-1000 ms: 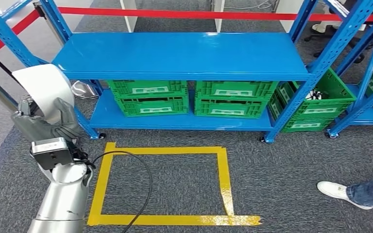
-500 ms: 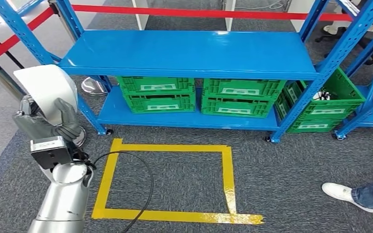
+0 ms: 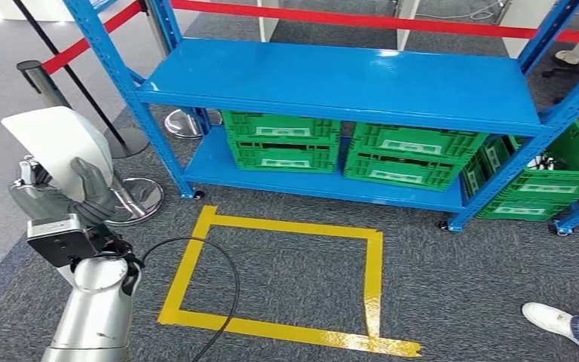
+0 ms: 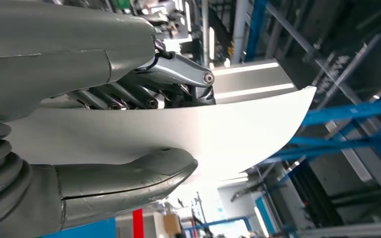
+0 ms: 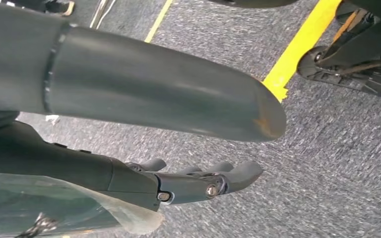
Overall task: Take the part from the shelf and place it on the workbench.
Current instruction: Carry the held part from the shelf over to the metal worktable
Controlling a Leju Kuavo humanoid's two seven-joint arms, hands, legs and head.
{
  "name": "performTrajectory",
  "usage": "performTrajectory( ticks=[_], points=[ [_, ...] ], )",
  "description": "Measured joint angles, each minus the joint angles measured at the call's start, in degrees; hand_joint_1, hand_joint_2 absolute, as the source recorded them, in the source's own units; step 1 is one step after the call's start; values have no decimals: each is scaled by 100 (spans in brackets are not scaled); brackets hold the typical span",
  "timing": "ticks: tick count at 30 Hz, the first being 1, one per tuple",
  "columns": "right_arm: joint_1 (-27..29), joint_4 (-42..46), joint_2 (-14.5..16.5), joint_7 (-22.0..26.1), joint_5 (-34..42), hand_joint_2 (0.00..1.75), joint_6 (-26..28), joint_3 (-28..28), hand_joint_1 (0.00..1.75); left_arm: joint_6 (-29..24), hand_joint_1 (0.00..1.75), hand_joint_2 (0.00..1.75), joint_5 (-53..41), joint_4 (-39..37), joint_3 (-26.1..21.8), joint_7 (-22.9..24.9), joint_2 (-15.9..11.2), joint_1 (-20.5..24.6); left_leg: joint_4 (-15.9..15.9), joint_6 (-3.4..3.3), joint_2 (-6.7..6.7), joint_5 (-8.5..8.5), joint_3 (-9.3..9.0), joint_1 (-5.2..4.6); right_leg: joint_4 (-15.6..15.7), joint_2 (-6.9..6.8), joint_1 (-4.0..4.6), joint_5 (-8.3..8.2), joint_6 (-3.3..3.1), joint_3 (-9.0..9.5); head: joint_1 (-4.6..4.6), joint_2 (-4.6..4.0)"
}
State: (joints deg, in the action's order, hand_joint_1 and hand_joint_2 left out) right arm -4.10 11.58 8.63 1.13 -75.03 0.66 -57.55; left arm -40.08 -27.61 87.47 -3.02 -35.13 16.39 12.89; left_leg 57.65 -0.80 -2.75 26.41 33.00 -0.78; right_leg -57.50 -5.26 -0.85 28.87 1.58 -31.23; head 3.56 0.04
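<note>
A: Where's the part [image 3: 60,139] rn?

B: We've got it in our left hand [image 3: 64,197], raised at our left side, well apart from the shelf [image 3: 332,79]. Curved white sheet; in the head view its upper edge sticks up above the fingers [image 3: 90,181]. In the left wrist view the thumb [image 4: 124,181] presses one face of the part [image 4: 178,136] and the fingers the other, so it's clamped on it.

A: And our right hand [image 5: 198,181]?

B: Hangs low over the grey carpet [image 5: 337,168], fingers straightish and spread a bit, nothing in them.

A: The shelf itself?

B: Blue rack ahead of us. Four green crates [image 3: 283,143] sit stacked in two pairs on its lower board, another green crate [image 3: 546,177] on the next rack at the right.

A: Floor?

B: Yellow tape square [image 3: 271,279] in front of the rack. Red barrier belt [image 3: 362,19] runs behind it, w/ a post [image 3: 38,79] near our left hand. A person's white shoe [image 3: 550,317] at the bottom right corner.
</note>
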Motion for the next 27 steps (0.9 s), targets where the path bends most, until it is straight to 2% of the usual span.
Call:
performTrajectory(
  ticks=[1,3,4,5,6,7,8,9,10,11,12,14,16,18,20,21,22,23,24,25,27],
  points=[
    [-6,1,-5,3,4,0,11,0,0,-1,175,175,1,10,-6,0,-5,0,-29,-34,51,-24,2,14,-18,33,-4,32,31,-13,-3,0],
    [-17,2,-19,16,16,0,32,0,0,-3,175,175,-5,29,-10,-1,-5,11,-87,-106,148,-75,0,48,-338,257,-15,255,78,-168,-20,0],
    [-16,2,-26,26,23,0,43,0,0,-3,175,175,-8,33,-11,1,-3,16,-95,-125,195,-86,10,51,-679,394,-22,437,89,-333,-28,0],
    [-9,2,-30,38,31,0,49,0,0,-3,175,175,-10,33,-12,4,-1,17,-93,-139,250,-93,25,49,-1082,470,-23,617,95,-524,-33,0],
    [0,2,-36,48,38,0,54,0,0,-2,175,175,-14,33,-14,8,0,12,-91,-147,308,-98,36,43,-1426,496,-22,736,101,-695,-34,0],
    [9,2,-46,56,46,0,60,-1,0,-2,175,175,-23,33,-17,13,-1,7,-89,-150,373,-103,43,37,-1608,506,-21,753,104,-792,-32,0],
    [13,2,-58,62,57,0,67,-3,0,-1,175,175,-36,33,-21,15,-2,2,-84,-150,442,-108,46,34,-1567,514,-22,655,102,-782,-33,0],
    [13,3,-71,67,68,0,74,-5,0,-1,175,175,-51,33,-26,16,-2,-2,-76,-145,512,-111,46,35,-1303,534,-25,461,97,-662,-33,0],
    [9,3,-81,76,86,0,81,-8,0,-1,175,175,-69,33,-31,17,-2,-3,-61,-136,578,-109,46,39,-907,585,-31,238,89,-478,-33,0],
    [1,4,-88,97,131,0,86,-14,0,-1,175,175,-93,33,-34,17,-3,-2,-43,-117,636,-106,57,41,-546,712,-47,98,83,-304,-33,0],
    [-7,5,-92,138,199,0,88,-27,0,-1,175,175,-122,33,-38,19,-2,2,-4,-94,690,-102,87,40,-257,836,-63,20,73,-159,-30,0],
    [-21,7,-94,277,393,0,77,-98,0,0,175,175,-193,34,-46,17,-2,2,41,-29,791,-121,164,49,-87,987,-74,46,45,-62,-25,0],
    [-30,7,-93,470,572,0,59,-220,0,0,175,175,-241,43,-60,17,-8,-20,62,33,851,-138,212,59,-78,892,-71,27,-6,-50,-24,0],
    [-45,9,-95,641,689,0,50,-330,0,-5,175,175,-270,69,-78,20,-22,-37,278,101,669,-3,316,51,-65,771,-84,14,-68,-35,5,0],
    [-54,11,-104,719,739,0,49,-416,0,-9,175,175,-289,88,-96,23,-30,-43,930,165,417,327,617,66,-60,629,-79,24,-117,-21,41,0],
    [-57,14,-114,734,753,0,50,-453,0,-9,175,175,-292,90,-106,26,-32,-52,1318,186,367,481,801,83,-60,550,-71,31,-133,-18,49,0],
    [-61,16,-122,748,764,0,52,-484,0,-9,175,175,-293,90,-114,28,-34,-66,1601,196,347,561,936,97,-61,473,-65,38,-140,-14,49,0],
    [-67,19,-130,775,777,0,54,-512,0,-9,175,175,-293,90,-123,30,-37,-77,1694,197,338,538,981,105,-61,400,-60,45,-142,-9,51,0],
    [-75,21,-135,819,789,0,55,-536,0,-9,175,175,-293,93,-133,32,-39,-83,1555,185,326,411,911,108,-61,333,-54,53,-141,2,51,0],
    [-84,22,-138,886,797,0,62,-556,0,-9,175,175,-292,102,-140,34,-42,-85,1224,158,292,213,744,103,-61,270,-47,64,-136,18,51,0],
    [-98,25,-143,1073,807,0,117,-577,0,-9,175,175,-268,129,-151,42,-44,-77,460,71,72,-83,360,42,-63,163,-26,91,-111,41,52,0]
  ],
)
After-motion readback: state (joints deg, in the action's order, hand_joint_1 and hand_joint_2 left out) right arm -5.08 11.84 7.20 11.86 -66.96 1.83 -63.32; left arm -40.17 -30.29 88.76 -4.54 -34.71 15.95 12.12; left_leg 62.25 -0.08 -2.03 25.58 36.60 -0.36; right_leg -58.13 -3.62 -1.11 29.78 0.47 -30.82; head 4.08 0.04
